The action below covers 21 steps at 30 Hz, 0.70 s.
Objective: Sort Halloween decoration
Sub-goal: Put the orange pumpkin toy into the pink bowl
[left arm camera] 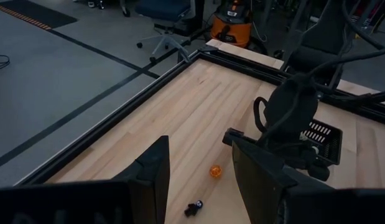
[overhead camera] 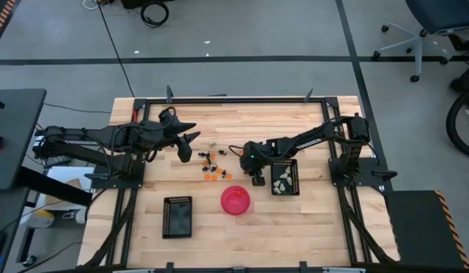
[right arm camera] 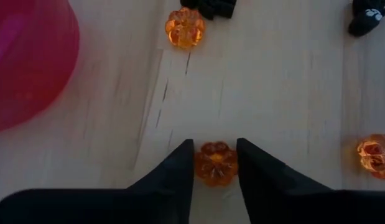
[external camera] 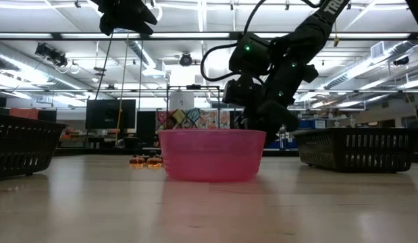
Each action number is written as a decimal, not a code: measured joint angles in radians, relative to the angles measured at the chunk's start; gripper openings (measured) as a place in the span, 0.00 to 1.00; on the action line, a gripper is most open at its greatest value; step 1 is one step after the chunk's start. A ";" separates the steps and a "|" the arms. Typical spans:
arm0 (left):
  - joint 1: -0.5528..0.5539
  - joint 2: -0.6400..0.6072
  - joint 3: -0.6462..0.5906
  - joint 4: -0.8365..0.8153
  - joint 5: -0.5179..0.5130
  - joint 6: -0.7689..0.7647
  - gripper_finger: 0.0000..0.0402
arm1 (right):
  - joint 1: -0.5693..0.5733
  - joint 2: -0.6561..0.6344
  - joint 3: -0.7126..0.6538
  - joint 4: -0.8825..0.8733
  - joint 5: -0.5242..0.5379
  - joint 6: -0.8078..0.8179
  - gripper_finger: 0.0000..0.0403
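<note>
On the wooden bench, the pink bowl sits between two black grid trays. The right end effector is low beside the bowl, its fingers clasping an orange pumpkin piece. Other pieces lie scattered beyond the bowl. The left end effector hangs unclenched, well away from it.

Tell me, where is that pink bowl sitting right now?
In the high view the pink bowl sits on the wooden table, between the two black trays, just below the scattered orange and black decoration pieces.
</note>
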 joint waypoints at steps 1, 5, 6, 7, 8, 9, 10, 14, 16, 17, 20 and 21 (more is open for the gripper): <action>0.000 0.000 0.000 0.000 0.000 0.000 0.37 | 0.000 0.000 0.000 0.000 0.000 0.001 0.25; 0.000 0.000 0.000 -0.001 0.000 0.000 0.37 | 0.000 0.002 0.019 -0.025 0.000 0.023 0.23; 0.000 0.000 0.000 -0.001 0.000 0.000 0.37 | 0.000 0.003 0.028 -0.037 0.000 0.026 0.23; 0.000 0.000 0.000 -0.001 0.000 0.000 0.37 | 0.000 0.004 0.038 -0.050 0.000 0.027 0.23; 0.000 0.000 0.000 -0.001 0.000 0.000 0.37 | 0.000 0.006 0.053 -0.070 -0.002 0.027 0.25; 0.000 0.000 0.000 -0.001 0.000 0.000 0.37 | 0.000 0.008 0.070 -0.094 -0.013 0.027 0.26; 0.000 0.000 0.000 -0.001 0.000 0.000 0.37 | 0.000 0.008 0.092 -0.119 -0.035 0.027 0.27; 0.000 0.000 0.000 -0.001 0.000 0.000 0.37 | 0.001 0.008 0.189 -0.198 -0.167 0.034 0.27; 0.000 0.000 0.000 -0.001 0.000 0.000 0.37 | 0.002 0.008 0.237 -0.241 -0.234 0.055 0.27; 0.000 0.000 0.000 -0.002 0.000 0.000 0.37 | 0.004 0.008 0.260 -0.246 -0.270 0.069 0.27; 0.000 0.000 0.000 -0.002 0.000 0.000 0.37 | 0.021 0.005 0.312 -0.256 -0.360 0.108 0.27; 0.000 0.000 0.000 -0.002 0.000 0.000 0.37 | 0.032 0.005 0.323 -0.254 -0.377 0.121 0.27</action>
